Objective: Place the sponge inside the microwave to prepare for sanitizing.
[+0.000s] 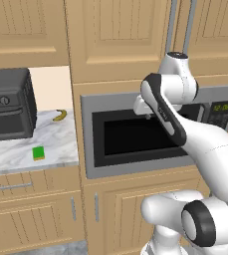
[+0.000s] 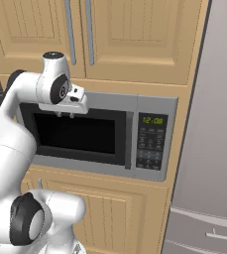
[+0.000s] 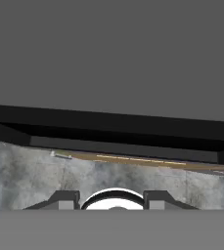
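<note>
The microwave (image 1: 135, 137) (image 2: 85, 134) is built into the wooden cabinets, its black-windowed door closed. My gripper (image 1: 147, 116) (image 2: 65, 115) hangs in front of the top edge of the door and points downward. Its fingertips stand apart with nothing between them (image 3: 111, 199). In the hand view the microwave's grey face (image 3: 108, 49) and dark window (image 3: 108, 132) lie just ahead. The green sponge (image 1: 38, 153) lies on the marble counter (image 1: 16, 157) to the left, well away from the gripper.
A black toaster oven (image 1: 8, 104) stands at the back left of the counter, with a yellow banana (image 1: 60, 115) beside it. The keypad with green digits (image 2: 152, 141) is to the right of the door. A grey fridge (image 2: 209, 149) stands further right.
</note>
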Available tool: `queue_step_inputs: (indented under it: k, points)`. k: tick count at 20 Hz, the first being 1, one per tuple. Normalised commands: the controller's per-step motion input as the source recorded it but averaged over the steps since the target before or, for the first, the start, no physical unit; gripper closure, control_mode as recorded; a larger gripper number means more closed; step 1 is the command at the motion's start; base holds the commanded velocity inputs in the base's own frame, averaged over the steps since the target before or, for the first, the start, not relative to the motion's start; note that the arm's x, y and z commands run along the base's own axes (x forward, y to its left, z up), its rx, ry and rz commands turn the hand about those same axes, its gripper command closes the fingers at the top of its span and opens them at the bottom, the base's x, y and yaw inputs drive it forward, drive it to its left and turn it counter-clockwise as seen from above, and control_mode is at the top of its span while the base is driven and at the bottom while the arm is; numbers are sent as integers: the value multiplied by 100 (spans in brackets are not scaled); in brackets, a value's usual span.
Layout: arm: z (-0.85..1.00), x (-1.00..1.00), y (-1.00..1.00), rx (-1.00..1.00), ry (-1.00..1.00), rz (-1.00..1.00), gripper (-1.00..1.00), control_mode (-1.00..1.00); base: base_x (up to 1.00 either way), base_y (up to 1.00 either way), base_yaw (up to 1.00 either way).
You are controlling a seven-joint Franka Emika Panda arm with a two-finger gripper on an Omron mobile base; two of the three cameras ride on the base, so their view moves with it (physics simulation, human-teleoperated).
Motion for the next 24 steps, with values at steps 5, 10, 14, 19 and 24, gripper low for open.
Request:
queue_step_inputs:
  k: [5, 10, 14, 19, 24]
  points:
    - [0, -20, 0, 0, 0, 0, -100, -100, 0, 0, 0]
    - [0, -31, 0, 0, 0, 0, -100, -100, 0, 0, 0]
    - [0, -34, -4, 0, 0, 0, -100, -100, 0, 0, 0]
    - [0, -35, -10, 0, 0, -1, -100, -100, 0, 0, 0]
    - [0, -23, -2, 0, 0, 0, -100, -100, 0, 0, 0]
